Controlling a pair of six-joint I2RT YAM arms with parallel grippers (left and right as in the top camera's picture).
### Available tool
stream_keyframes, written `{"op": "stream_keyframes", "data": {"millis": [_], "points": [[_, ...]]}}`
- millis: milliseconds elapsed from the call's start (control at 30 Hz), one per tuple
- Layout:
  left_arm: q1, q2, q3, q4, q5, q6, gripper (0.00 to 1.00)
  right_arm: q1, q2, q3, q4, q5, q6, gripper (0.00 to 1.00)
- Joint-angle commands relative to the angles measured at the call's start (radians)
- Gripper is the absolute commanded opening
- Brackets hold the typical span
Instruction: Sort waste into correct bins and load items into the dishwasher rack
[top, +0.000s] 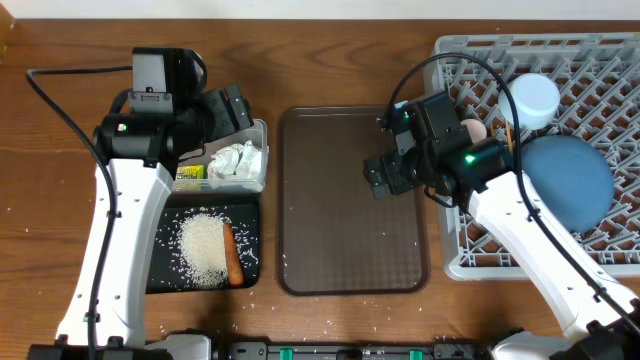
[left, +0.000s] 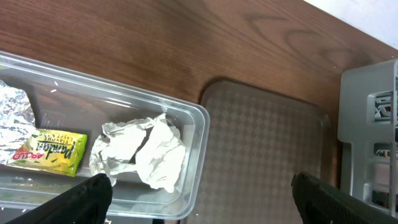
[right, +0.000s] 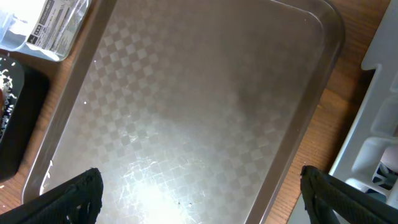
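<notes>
Crumpled white tissue (left: 146, 152), snack wrapper (left: 50, 152) and foil scrap (left: 15, 112) lie in the clear tub (left: 186, 112) toward the desk's left edge. Nearer the front edge, the black tray (top: 247, 215) holds rice (top: 203, 248) and the carrot (top: 232, 255) (a few grains lie loose on the wood). By the right edge, the rack (top: 600, 50) carries the dark blue plate (top: 570, 180), light blue cup (top: 535, 100) and pink cup (top: 473, 130). The left gripper (left: 200, 183) hangs over the tub, fingers wide and empty. The right gripper (right: 200, 177), equally wide and empty, hovers over the brown serving tray (top: 350, 230) mid-desk.

We see white arm links (top: 118, 225), black joint housings (top: 165, 75), looping black cables (top: 60, 110) and green indicator lights (top: 468, 158) on both arms.
</notes>
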Motion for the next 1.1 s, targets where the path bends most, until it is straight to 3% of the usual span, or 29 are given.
{"op": "stream_keyframes", "data": {"millis": [0, 367, 567, 800, 1067], "points": [[0.004, -0.014, 0.003, 0.000, -0.010, 0.000, 0.95, 0.008, -0.021, 0.016, 0.000, 0.009, 0.009, 0.99], [0.004, -0.014, 0.003, 0.000, -0.010, 0.000, 0.95, 0.006, -0.028, 0.013, -0.001, 0.010, 0.008, 0.99], [0.004, -0.014, 0.003, 0.000, -0.009, 0.000, 0.95, 0.005, -0.144, 0.011, 0.032, 0.052, -0.046, 0.99], [0.004, -0.014, 0.003, 0.000, -0.010, 0.000, 0.95, -0.022, -0.370, -0.062, 0.186, 0.069, -0.154, 0.99], [0.004, -0.014, 0.003, 0.000, -0.010, 0.000, 0.95, -0.115, -0.822, -0.460, 0.504, 0.069, -0.143, 0.99]]}}
